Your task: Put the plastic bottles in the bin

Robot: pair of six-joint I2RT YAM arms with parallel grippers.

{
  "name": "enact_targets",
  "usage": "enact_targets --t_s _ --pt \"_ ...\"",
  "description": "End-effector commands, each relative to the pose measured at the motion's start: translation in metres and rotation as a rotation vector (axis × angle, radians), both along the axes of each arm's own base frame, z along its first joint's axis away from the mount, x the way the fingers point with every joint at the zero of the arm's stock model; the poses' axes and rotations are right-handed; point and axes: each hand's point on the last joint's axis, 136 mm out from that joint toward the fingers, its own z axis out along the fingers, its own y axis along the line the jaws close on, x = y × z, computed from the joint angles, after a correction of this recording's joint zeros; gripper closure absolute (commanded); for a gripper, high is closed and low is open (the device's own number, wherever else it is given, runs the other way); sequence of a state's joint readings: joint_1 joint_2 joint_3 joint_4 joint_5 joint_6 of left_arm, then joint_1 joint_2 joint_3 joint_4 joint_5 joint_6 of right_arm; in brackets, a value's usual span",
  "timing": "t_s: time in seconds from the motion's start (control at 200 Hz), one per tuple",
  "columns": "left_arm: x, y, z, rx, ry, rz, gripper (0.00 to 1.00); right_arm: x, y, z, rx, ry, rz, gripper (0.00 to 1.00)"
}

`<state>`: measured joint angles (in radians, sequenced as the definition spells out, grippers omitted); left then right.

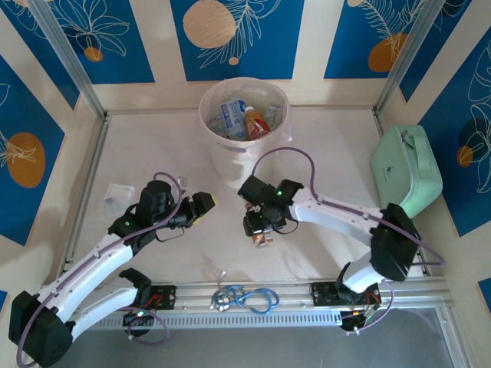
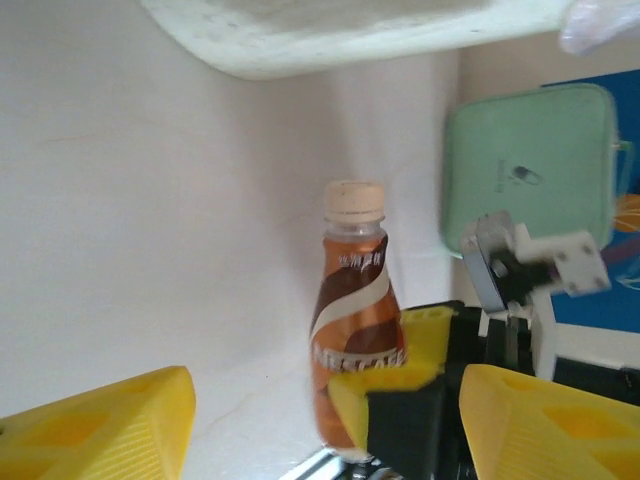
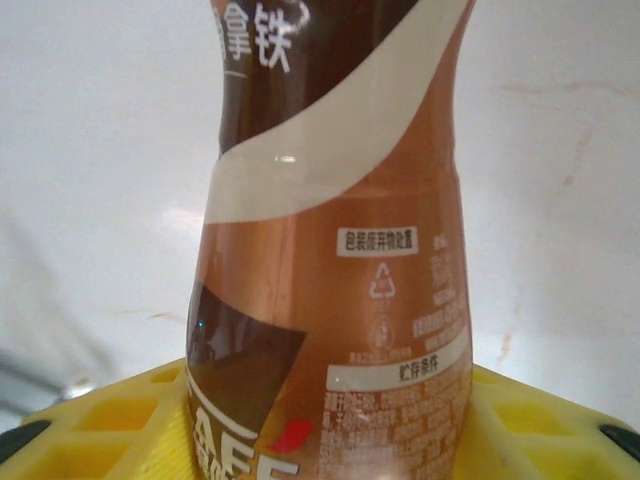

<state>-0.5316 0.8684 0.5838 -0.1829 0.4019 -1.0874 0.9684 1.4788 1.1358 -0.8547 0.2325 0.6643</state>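
A brown coffee-labelled plastic bottle with a cream cap is held level above the table in front of the bin. My right gripper is shut on its lower body; in the right wrist view the bottle sits between the yellow fingers, touching both. The left wrist view shows the same bottle ahead. My left gripper is open to its left, with nothing between the fingers. The round white bin stands at the back centre and holds several bottles.
A mint-green case lies at the right edge of the table. A crumpled clear wrapper lies at the left. A blue looped cord rests on the front rail between the arm bases.
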Motion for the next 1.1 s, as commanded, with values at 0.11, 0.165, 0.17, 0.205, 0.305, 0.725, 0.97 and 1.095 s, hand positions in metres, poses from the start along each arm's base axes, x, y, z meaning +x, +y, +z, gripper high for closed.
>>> enact_targets --t_s 0.11,0.165,0.17,0.205,0.305,0.725,0.97,1.095 --pt "0.004 -0.025 0.048 -0.216 -0.054 -0.076 0.31 -0.012 0.039 0.067 0.255 -0.09 0.065 0.48" --pt "0.005 -0.027 0.055 -0.231 -0.062 -0.085 0.31 -0.015 0.045 0.078 0.284 -0.105 0.085 0.48" --pt "0.005 -0.027 0.055 -0.231 -0.062 -0.085 0.31 -0.016 0.045 0.079 0.287 -0.107 0.087 0.49" --pt "0.005 -0.028 0.056 -0.233 -0.058 -0.09 0.31 -0.018 0.049 0.085 0.303 -0.116 0.102 0.48" --pt "0.005 -0.03 0.057 -0.24 -0.053 -0.096 0.33 -0.024 0.058 0.099 0.342 -0.134 0.137 0.48" --pt "0.004 -0.034 0.054 -0.275 -0.041 -0.101 0.38 -0.041 0.082 0.112 0.389 -0.108 0.228 0.48" --pt "0.008 -0.037 0.059 -0.301 -0.047 -0.097 0.47 -0.044 0.086 0.114 0.394 -0.097 0.239 0.48" --pt "0.01 -0.036 0.058 -0.315 -0.038 -0.084 0.52 -0.041 0.086 0.118 0.401 -0.11 0.226 0.48"
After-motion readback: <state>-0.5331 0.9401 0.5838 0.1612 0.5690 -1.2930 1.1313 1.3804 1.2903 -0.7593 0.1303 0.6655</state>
